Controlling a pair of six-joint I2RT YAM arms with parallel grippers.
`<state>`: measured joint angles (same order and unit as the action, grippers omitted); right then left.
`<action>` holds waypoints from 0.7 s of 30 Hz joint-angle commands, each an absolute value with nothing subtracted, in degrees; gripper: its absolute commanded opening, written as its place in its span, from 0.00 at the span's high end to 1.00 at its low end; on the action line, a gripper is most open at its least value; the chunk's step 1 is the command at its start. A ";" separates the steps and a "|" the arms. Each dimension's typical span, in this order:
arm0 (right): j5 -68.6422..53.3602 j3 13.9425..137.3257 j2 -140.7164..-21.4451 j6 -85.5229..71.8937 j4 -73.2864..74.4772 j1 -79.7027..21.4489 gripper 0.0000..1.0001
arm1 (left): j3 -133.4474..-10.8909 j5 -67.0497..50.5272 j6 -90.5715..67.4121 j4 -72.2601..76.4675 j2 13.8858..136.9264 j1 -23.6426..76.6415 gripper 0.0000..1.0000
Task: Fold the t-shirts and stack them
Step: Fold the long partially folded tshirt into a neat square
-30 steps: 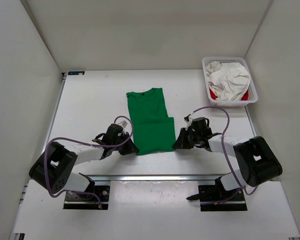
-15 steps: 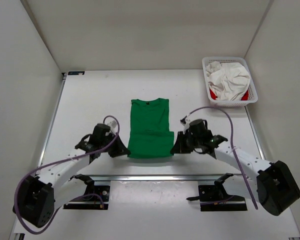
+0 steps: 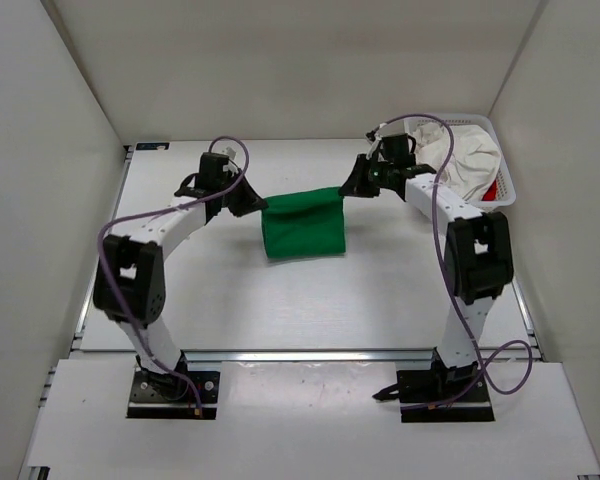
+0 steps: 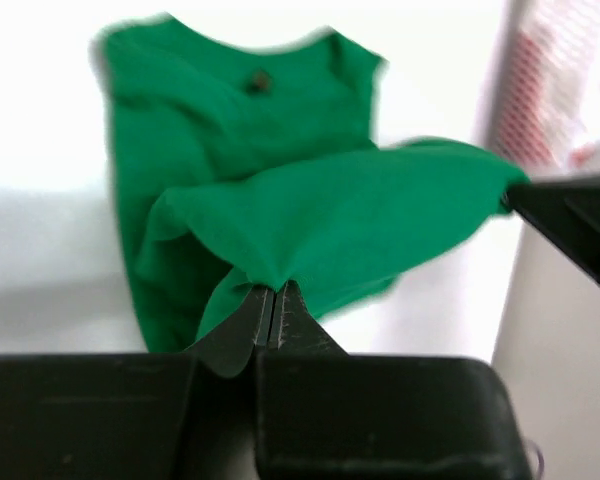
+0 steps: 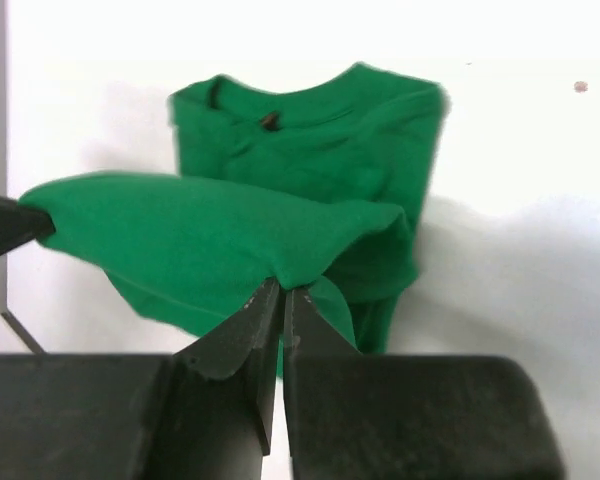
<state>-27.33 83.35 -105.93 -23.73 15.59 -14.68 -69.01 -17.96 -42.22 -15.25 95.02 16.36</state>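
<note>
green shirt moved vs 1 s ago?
Yes. The green shirt was drawn toward the far wall: its hem went from well short of the basket to level with its near rim.

A: Quick one. What have you got here, a home or a lab?

B: Lab. You're running a robot test cell. Plain white panels box in your white table on three sides.

A: What else shows it?

B: Your near edge has a metal rail. Two arms stand bolted on black plates in front of it. Purple cables loop loose along them. There's a white plastic basket in your far right corner.
</note>
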 commanded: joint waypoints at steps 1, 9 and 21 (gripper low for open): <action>-30.32 90.77 -111.87 -22.16 18.97 -13.28 1.00 | -74.70 -15.47 -41.92 -15.56 102.19 13.89 1.00; -30.06 114.75 -128.65 -21.35 27.24 -14.85 0.95 | -81.02 -14.06 -45.17 -10.64 110.12 10.11 0.93; -19.35 133.35 -132.56 -16.09 41.22 -18.45 0.61 | -76.50 -14.94 -44.74 -6.87 108.12 6.76 0.35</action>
